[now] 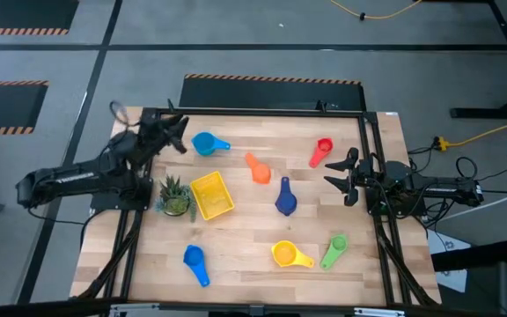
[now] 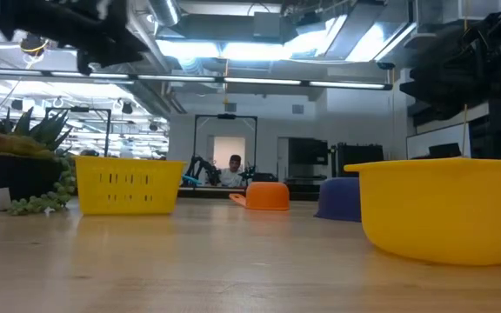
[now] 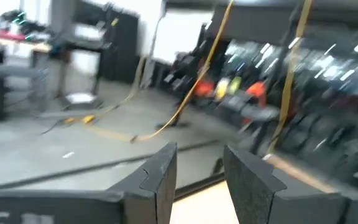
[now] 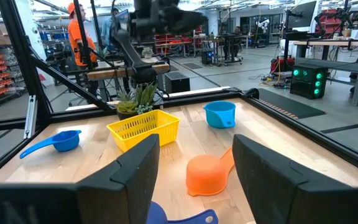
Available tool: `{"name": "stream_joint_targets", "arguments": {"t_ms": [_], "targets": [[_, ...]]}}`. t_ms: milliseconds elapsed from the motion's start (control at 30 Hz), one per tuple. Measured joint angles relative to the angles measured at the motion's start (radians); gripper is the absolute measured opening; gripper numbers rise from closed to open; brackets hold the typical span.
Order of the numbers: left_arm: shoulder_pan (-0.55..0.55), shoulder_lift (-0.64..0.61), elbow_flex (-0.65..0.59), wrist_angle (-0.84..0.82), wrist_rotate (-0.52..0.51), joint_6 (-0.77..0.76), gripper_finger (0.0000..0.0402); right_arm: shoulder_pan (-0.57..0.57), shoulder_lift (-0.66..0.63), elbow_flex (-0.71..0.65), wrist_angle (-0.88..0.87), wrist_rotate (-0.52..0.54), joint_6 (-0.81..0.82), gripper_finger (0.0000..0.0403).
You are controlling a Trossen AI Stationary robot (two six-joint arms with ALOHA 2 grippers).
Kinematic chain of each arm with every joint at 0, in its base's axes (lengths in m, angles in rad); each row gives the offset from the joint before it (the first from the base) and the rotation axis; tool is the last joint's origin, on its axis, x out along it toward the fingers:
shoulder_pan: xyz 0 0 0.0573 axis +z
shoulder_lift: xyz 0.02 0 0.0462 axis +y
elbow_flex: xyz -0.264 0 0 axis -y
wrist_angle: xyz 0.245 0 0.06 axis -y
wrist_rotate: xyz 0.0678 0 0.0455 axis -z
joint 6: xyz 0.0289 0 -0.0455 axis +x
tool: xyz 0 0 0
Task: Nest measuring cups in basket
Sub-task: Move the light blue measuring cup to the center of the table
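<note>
A: High view, stock?
B: Wooden tabletop [image 1: 245, 238]. Yellow basket [image 1: 211, 195] left of centre, empty, just beside a small plant [image 1: 174, 195]. Cups all loose on the tabletop, none nested: light blue cup [image 1: 208, 143] at the far left, orange cup [image 1: 258, 168] near the middle, red cup [image 1: 321, 151] at the far right, dark blue cup [image 1: 285, 199] at centre, a second blue cup [image 1: 195, 261] near left, yellow cup [image 1: 289, 254] and green cup [image 1: 334, 250] near right.

A: Tools?
B: Left tool [image 1: 176, 132] raised at the far left edge, close to the light blue cup, holding nothing. Right tool [image 1: 341, 174] at the right edge, fingers wide, empty, near the red cup.

A: Low view?
B: Basket [image 2: 129, 185] standing left, plant [image 2: 20, 148] beside it. Orange cup [image 2: 266, 195] and dark blue cup [image 2: 339, 198] farther back, yellow cup [image 2: 446, 207] large at the near right. A person shows far off in the room.

A: Left wrist view?
B: Left tool [image 3: 199, 180] with a narrow gap between its fingers, nothing in it; blurred room beyond.

A: Right wrist view?
B: Right tool [image 4: 194, 174] spread wide, empty. Ahead of it the orange cup [image 4: 207, 173], basket [image 4: 145, 129], plant [image 4: 137, 98], light blue cup [image 4: 220, 114], blue cup [image 4: 55, 142].
</note>
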Motion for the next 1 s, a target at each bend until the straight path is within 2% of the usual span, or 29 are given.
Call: {"name": "stream_joint_targets", "arguments": {"t_ms": [100, 300, 433, 567, 800, 1000], "targets": [[0.070, 0.125, 0.121, -0.139, 0.020, -0.006, 0.0125, 0.000, 0.000, 0.000, 0.000, 0.000, 0.000, 0.0209], [0.238, 0.349, 0.361, -0.451, 0.170, -0.052, 0.0125, 0.000, 0.000, 0.000, 0.000, 0.000, 0.000, 0.0209], [0.320, 0.493, 0.469, -0.605, 0.286, -0.052, 0.0126, 0.000, 0.000, 0.000, 0.000, 0.000, 0.000, 0.0209], [0.378, 0.599, 0.510, -0.644, 0.380, -0.052, 0.0125, 0.000, 0.000, 0.000, 0.000, 0.000, 0.000, 0.0209], [0.444, 0.732, 0.511, -0.674, 0.516, -0.053, 0.0125, 0.000, 0.000, 0.000, 0.000, 0.000, 0.000, 0.0209], [0.477, 0.800, 0.511, -0.715, 0.546, -0.051, 0.0123, 0.000, 0.000, 0.000, 0.000, 0.000, 0.000, 0.0209]]}}
